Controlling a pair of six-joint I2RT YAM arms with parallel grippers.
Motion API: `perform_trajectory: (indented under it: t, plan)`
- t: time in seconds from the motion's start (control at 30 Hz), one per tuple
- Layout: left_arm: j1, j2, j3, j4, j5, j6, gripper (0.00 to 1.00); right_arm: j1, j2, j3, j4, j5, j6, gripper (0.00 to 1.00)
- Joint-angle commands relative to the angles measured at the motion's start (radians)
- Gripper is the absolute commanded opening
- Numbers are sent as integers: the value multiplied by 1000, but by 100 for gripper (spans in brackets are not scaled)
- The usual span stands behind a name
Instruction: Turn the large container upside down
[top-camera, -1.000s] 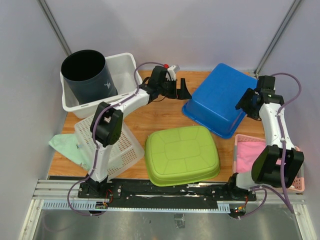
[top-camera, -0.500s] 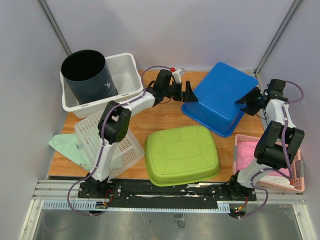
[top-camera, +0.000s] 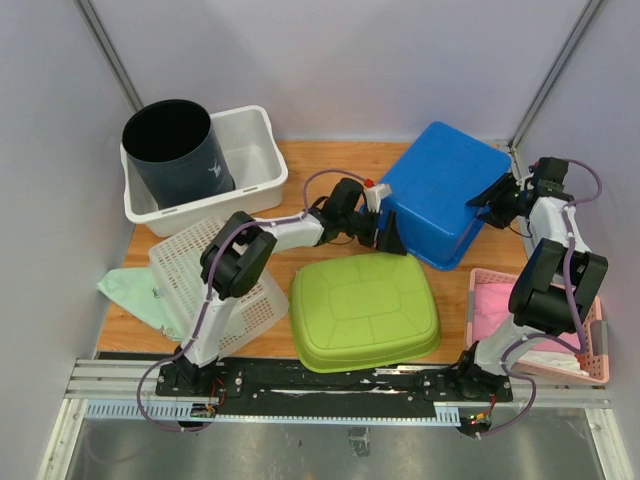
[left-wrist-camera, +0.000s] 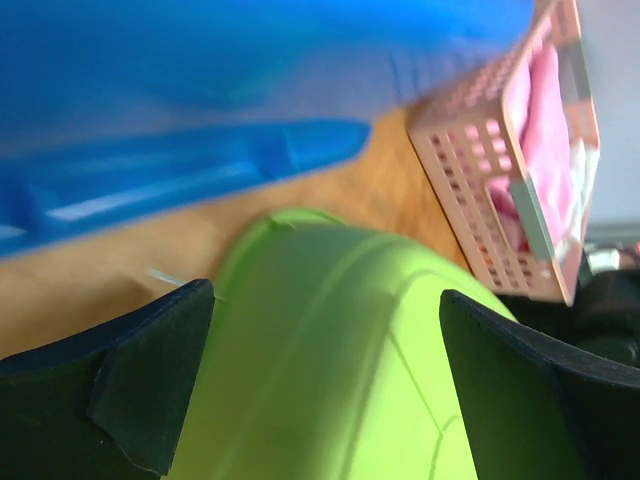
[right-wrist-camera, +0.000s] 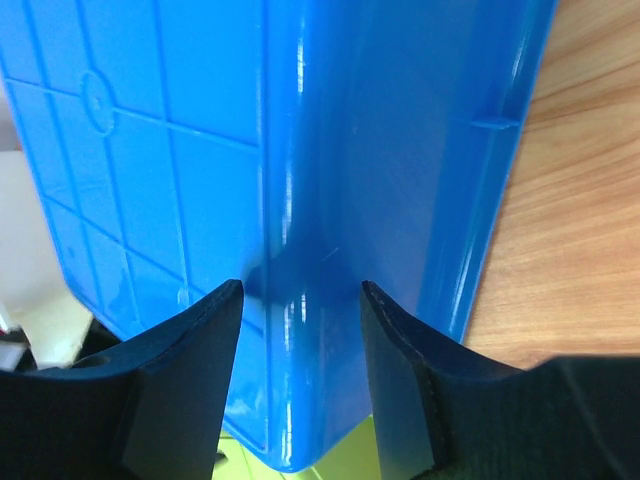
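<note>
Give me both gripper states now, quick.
Left gripper: open, holding nothing, by the green container.
Right gripper: part open, its fingers apart at the side of the blue container, not clamped on it.

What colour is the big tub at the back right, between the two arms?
The tub is bright blue; the top external view shows it best.

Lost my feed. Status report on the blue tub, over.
Left gripper open by blue tub, near corner. Right gripper part open at its right side. Tub bottom-up. Green tub close in front.
</note>
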Motion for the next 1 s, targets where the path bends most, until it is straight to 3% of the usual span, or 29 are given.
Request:
perform_trajectory:
  t: [0.0,0.1,0.37,0.53,0.7,0.97]
  plan:
    - [-40,-111,-60,-9,43,28,99,13,29,81,-152,139,-96,50]
    - [-35,-198,-56,-106,-42,104,99,10,40,151,-285,356,-144,45]
    - [50,-258,13,-178,-101,104,99,9,-8,183,-366,637,-193,42]
    - [57,-236,29,-159,-142,77,99,26,-43,173,-343,579,-194,45]
    - [57,-124,89,-139,-148,9,99,56,-60,176,-369,688,-193,50]
    - [40,36,190,-47,-120,-76,99,56,-189,157,-430,675,-147,60]
